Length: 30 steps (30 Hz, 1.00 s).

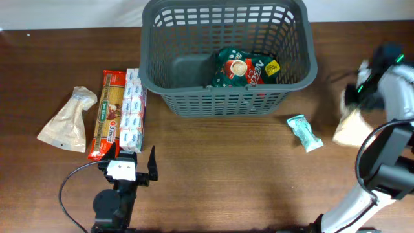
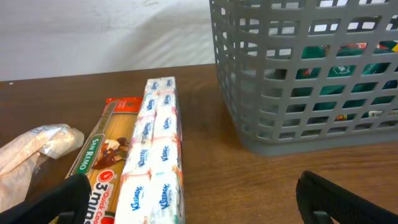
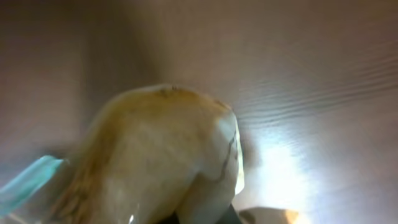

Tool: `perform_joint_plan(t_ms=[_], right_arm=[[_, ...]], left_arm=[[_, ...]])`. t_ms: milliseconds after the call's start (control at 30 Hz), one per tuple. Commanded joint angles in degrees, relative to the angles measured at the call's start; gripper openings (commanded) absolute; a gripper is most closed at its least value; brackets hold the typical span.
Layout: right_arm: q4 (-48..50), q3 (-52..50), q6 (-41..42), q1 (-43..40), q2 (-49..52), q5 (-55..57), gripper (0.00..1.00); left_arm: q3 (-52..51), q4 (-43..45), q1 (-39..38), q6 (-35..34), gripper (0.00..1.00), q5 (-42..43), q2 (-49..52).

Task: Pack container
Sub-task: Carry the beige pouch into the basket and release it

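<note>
At the far middle of the table, your container (image 1: pixel 147 39) holds only a green Nescafé packet (image 1: pixel 242 68), so most of the packing looks undone. The San Remo "3 mins" pasta (image 1: pixel 110 116), Kleenex tissue pack (image 1: pixel 132 110), a pale pouch (image 1: pixel 68 120) and a small teal packet (image 1: pixel 304 133) lie outside it. Your left gripper (image 1: pixel 134 155) hangs spread wide and empty near the pasta, while your right gripper (image 1: pixel 359 97) sits at a second pale pouch (image 1: pixel 352 126); its fingers are closed.
</note>
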Motion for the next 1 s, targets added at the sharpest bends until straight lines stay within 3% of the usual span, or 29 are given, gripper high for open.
perform_joint_plan(t_ms=[0,167,367,633,967], right_arm=[[-6.0,22.5,1.6,1.2,-3.0,-8.8,0.03],[-13.4,46.7,0.6,5.8,-3.0,-10.2,0.04],[-14.6,62.0,-5.3,15.2,-3.1,-18.5,0.04],[-13.4,60.8,-25.2,32.7,0.0,-20.7,0.04],[-7.3,57.5,-26.0,43.6,15.1,-20.6,0.04]], left_arm=[[-0.4,0.0,0.3,-0.5,0.99,0.4,-0.3],[-0.4,0.0,0.3,-0.5,0.99,0.4,-0.3],[-0.4,0.0,0.3,-0.5,0.99,0.4,-0.3],[-0.4,0.0,0.3,-0.5,0.99,0.4,-0.3],[-0.4,0.0,0.3,-0.5,0.99,0.4,-0.3]])
